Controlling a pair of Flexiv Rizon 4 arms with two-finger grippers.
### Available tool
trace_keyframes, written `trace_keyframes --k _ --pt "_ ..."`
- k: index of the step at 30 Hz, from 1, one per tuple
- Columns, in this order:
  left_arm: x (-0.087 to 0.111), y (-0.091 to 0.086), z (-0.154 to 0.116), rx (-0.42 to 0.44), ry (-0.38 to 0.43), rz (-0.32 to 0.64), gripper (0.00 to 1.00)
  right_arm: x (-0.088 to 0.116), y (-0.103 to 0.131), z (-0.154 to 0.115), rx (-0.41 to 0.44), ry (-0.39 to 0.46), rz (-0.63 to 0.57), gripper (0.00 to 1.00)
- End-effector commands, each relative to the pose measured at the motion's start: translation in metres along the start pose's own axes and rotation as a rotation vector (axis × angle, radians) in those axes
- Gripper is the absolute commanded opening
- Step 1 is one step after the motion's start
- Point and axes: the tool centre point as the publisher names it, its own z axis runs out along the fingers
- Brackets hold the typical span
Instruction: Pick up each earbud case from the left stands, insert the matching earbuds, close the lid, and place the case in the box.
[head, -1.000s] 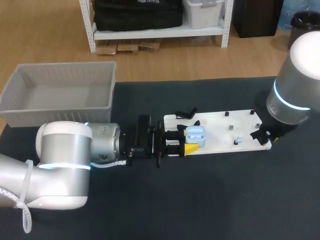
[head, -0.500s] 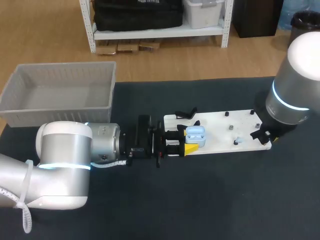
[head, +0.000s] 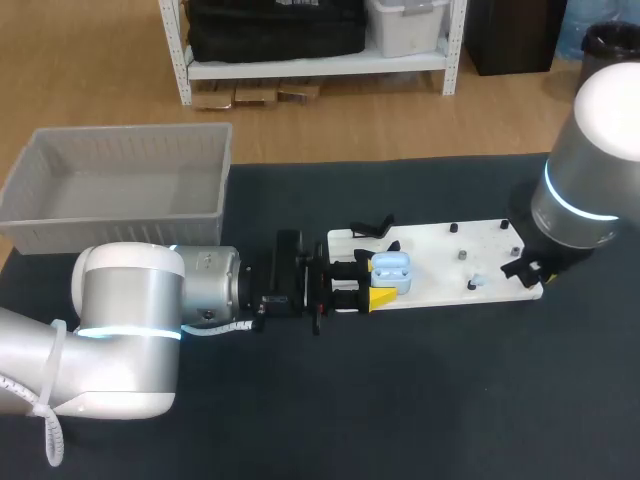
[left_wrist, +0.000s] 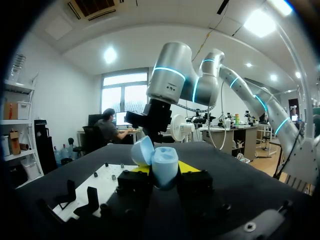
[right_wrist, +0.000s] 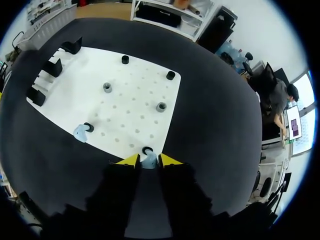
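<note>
This is a robot laboratory, I would say, not a home or a shop. My left arm (head: 140, 330) and my right arm (head: 590, 170), both of silver metal with a lit bluish ring, work at one bench (head: 400, 400) covered with a dark mat. On the bench lies a white board (head: 430, 245) full of small holes, with dark pegs (right_wrist: 107, 88) and black stands (right_wrist: 54, 67) fixed into it. At the bench's far left corner sits a plain grey plastic box (head: 120, 232).

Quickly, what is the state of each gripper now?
Left gripper: closed on the open earbud case.
Right gripper: around an earbud; whether it grips cannot be told.
</note>
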Motion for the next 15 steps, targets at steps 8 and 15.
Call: trace_keyframes --k 8,15 --pt "0.000 0.001 0.000 0.002 -0.002 -0.001 0.00 0.001 0.000 -0.004 0.010 -0.003 0.000 0.00" --pt "0.000 0.001 0.000 0.002 -0.002 -0.001 0.00 0.001 0.000 -0.014 0.018 -0.007 0.003 0.00"
